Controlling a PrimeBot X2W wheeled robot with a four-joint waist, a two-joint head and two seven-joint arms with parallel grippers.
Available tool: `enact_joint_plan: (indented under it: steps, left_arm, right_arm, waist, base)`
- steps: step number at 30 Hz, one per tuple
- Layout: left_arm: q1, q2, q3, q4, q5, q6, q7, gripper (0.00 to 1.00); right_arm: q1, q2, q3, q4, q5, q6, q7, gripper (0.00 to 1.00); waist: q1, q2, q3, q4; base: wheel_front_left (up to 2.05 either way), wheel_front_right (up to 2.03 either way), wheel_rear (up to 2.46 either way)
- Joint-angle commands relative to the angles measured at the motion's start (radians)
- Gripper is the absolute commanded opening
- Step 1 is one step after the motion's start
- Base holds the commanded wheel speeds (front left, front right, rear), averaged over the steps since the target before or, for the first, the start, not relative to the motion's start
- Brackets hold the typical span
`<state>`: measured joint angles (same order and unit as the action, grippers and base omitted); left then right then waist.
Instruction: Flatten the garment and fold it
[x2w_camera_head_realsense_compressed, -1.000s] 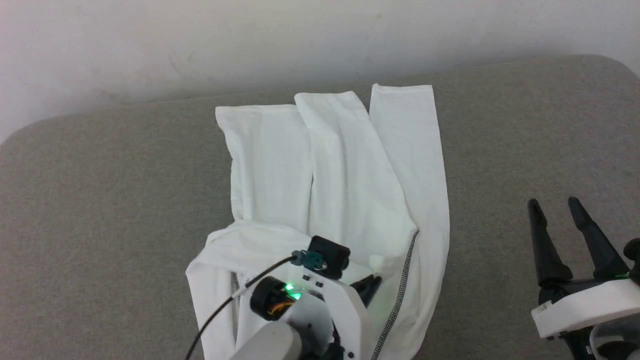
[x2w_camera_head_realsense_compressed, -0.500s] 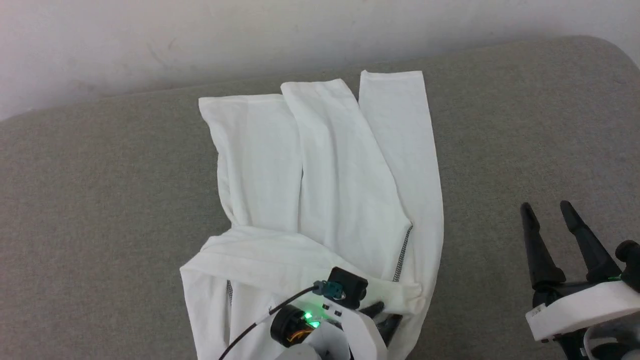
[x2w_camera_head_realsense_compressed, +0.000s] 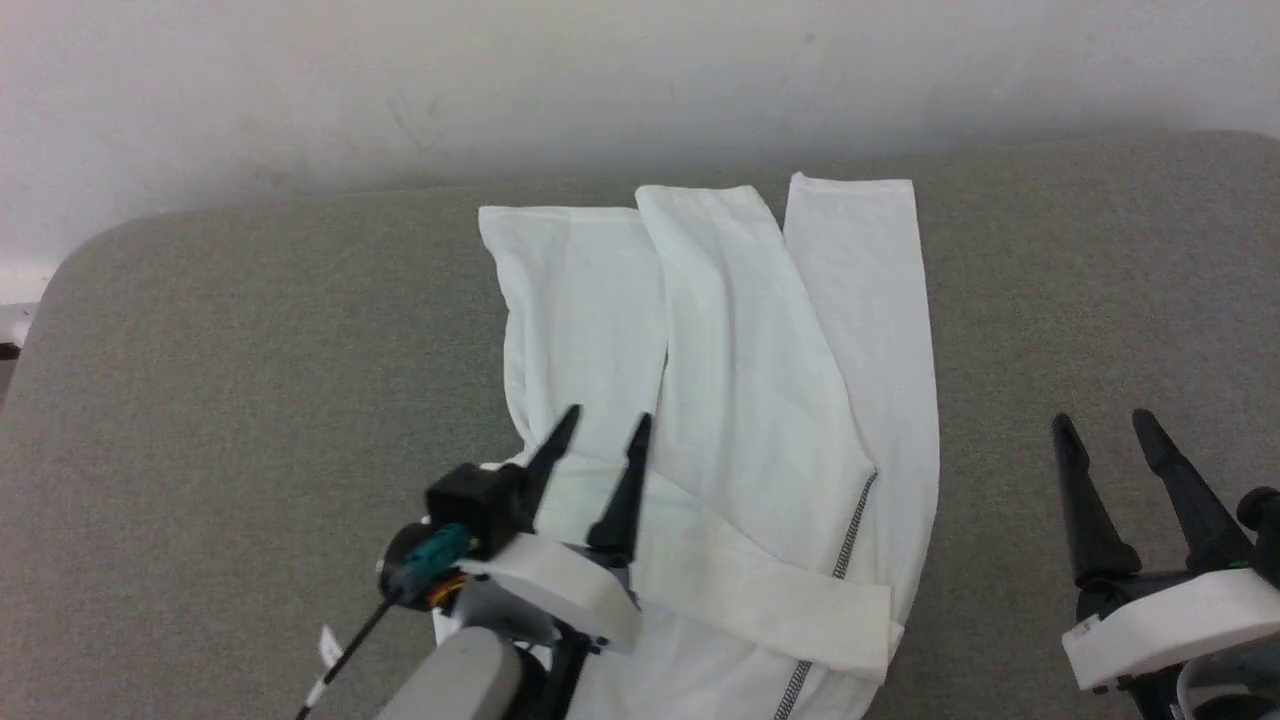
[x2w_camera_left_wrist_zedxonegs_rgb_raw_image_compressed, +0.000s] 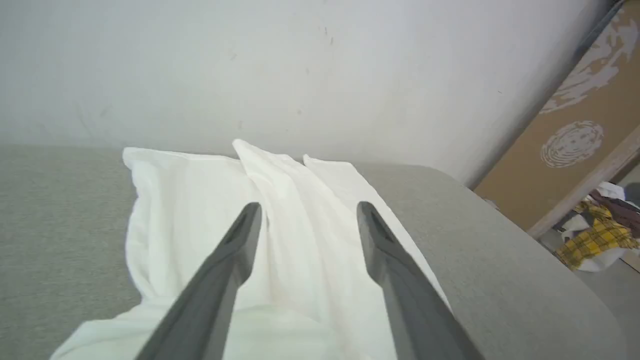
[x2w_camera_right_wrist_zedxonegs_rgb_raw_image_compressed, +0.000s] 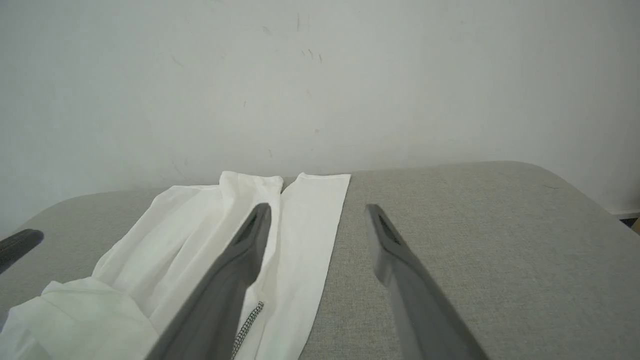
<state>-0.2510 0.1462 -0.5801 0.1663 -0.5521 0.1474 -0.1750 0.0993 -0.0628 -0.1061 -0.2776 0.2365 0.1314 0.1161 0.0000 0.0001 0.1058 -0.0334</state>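
A thin white stretchy cloth garment (x2w_camera_head_realsense_compressed: 760, 400) with long tube-like sleeves lies on a grey fabric-covered surface (x2w_camera_head_realsense_compressed: 250, 400) with rounded corners, in front of a plain pale wall (x2w_camera_head_realsense_compressed: 400, 80). In the head view the garment sits in the middle of the surface. Three overlapping white panels run side by side toward the wall, and their straight ends stop just short of the far edge. Near the robot, a band of the same cloth (x2w_camera_head_realsense_compressed: 760, 590) is folded slantwise across the lower part. A grey-black zigzag stitched seam (x2w_camera_head_realsense_compressed: 855, 520) runs down to this band and shows again below it.

The left tool (x2w_camera_head_realsense_compressed: 608, 414) is over the near left part of the garment, with its two long dark fingers pointing toward the wall. The fingers stand apart with nothing between them. In the left wrist view the white cloth lies below and beyond the spread fingers (x2w_camera_left_wrist_zedxonegs_rgb_raw_image_compressed: 235, 250). They do not touch it.

The right tool (x2w_camera_head_realsense_compressed: 1100, 418) is well apart from the garment's right edge, above bare grey surface. Its fingers are also spread and hold nothing. In the right wrist view the garment lies to the left, partly behind the left-hand finger (x2w_camera_right_wrist_zedxonegs_rgb_raw_image_compressed: 240, 265).

At the right edge of the left wrist view, beyond the surface, are a brown board (x2w_camera_left_wrist_zedxonegs_rgb_raw_image_compressed: 590, 135) and a heap of yellow plaid cloth (x2w_camera_left_wrist_zedxonegs_rgb_raw_image_compressed: 595, 240).
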Motion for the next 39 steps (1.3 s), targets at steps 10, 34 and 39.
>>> enact_joint_plan:
  steps: [10,34,39]
  left_arm:
    - [0.099,0.119,0.267,-0.074,0.066,0.126,-0.086,1.00]
    - [0.149,0.050,0.399,-0.341,0.148,0.028,-0.087,1.00]
    - [0.103,0.005,0.411,-0.357,0.165,-0.016,-0.087,1.00]
  right_arm:
    - [0.016,-0.011,-0.008,0.014,0.001,-0.001,0.010,1.00]
    - [-0.791,-0.317,-0.076,0.823,0.257,-0.001,0.255,1.00]
    - [-0.973,-0.378,-0.047,0.933,0.265,-0.001,0.361,1.00]
  waist:
    - [0.0000,-0.0001,-0.024,0.060]
    - [0.0000,-0.0001,0.313,0.250]
    - [0.0000,-0.0001,0.394,0.288]
  base:
    - [0.00,0.00,0.00]
    - [0.00,0.00,0.00]
    - [0.00,0.00,0.00]
